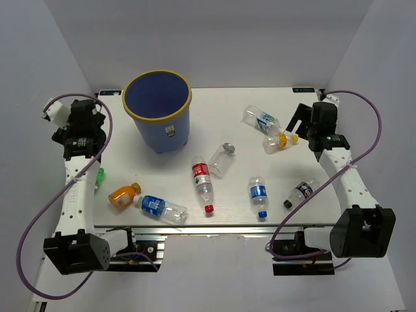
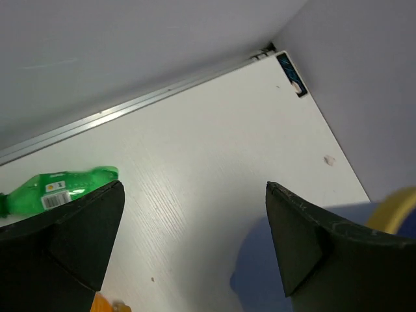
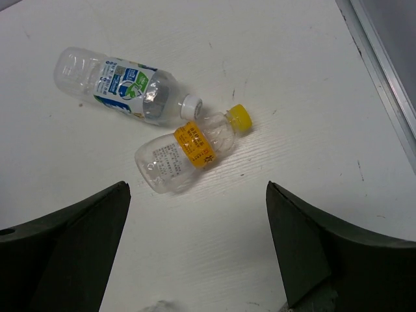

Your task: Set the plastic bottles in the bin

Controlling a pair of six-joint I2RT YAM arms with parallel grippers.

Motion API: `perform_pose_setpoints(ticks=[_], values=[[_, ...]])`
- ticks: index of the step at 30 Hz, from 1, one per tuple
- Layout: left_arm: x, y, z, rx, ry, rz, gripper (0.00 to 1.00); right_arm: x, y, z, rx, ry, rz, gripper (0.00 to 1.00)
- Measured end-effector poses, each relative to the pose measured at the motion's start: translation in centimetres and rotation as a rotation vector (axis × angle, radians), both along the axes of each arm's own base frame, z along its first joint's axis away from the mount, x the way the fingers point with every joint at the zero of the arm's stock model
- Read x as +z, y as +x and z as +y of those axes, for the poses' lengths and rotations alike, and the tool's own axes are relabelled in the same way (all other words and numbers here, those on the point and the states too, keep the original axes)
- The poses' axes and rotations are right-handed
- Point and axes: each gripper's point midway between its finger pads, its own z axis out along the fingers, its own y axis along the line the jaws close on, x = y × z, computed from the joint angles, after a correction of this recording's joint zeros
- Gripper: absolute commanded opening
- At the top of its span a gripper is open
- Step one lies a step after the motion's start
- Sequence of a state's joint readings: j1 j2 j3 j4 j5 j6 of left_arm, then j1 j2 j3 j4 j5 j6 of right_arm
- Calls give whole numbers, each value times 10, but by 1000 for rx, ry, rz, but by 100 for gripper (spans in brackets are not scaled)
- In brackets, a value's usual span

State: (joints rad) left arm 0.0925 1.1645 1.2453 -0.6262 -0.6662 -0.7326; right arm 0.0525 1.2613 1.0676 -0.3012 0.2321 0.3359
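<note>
- The left hand (image 2: 195, 188) hangs over the far left corner of the bench (image 1: 227, 110), fingers spread wide and nothing between them.
- Just off one finger lies a green bottle (image 2: 55, 192), flat on its side.
- There's the bin (image 1: 158, 110), upright on the far left part of the bench with its mouth facing up, close to that left hand.
- Over on the far right, the right hand (image 3: 198, 188) also has its fingers apart and empty.
- Below it lie two bottles on their sides, a white-capped bottle (image 3: 123, 88) and a yellow-capped bottle (image 3: 192, 153) with an orange band, their necks just beside each other.
- Mid-bench, a grey-capped clear bottle (image 1: 221, 160) lies beside a red-label bottle (image 1: 203, 182).
- Along the near edge, an orange-filled bottle (image 1: 123, 195) sits just beside a blue-label bottle (image 1: 159, 207).
- Further right lie a blue-capped bottle (image 1: 259, 195) and a black-label bottle (image 1: 299, 194), all lying down.
</note>
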Motion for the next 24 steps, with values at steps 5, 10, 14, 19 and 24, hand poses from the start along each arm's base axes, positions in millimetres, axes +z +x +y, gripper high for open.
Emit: perform_pose_setpoints(ticks=[5, 10, 14, 19, 24], values=[[-23, -13, 36, 88, -60, 21, 98, -11, 6, 4, 0, 26, 39, 89], [-41, -17, 40, 114, -93, 41, 98, -34, 23, 12, -40, 110, 112, 89], [-54, -21, 44, 145, -119, 49, 98, -62, 32, 18, -105, 204, 160, 89], [-73, -28, 46, 177, -150, 68, 98, -99, 48, 28, -174, 314, 211, 89], [-81, -28, 47, 196, -163, 76, 98, -150, 52, 34, -251, 387, 322, 89]])
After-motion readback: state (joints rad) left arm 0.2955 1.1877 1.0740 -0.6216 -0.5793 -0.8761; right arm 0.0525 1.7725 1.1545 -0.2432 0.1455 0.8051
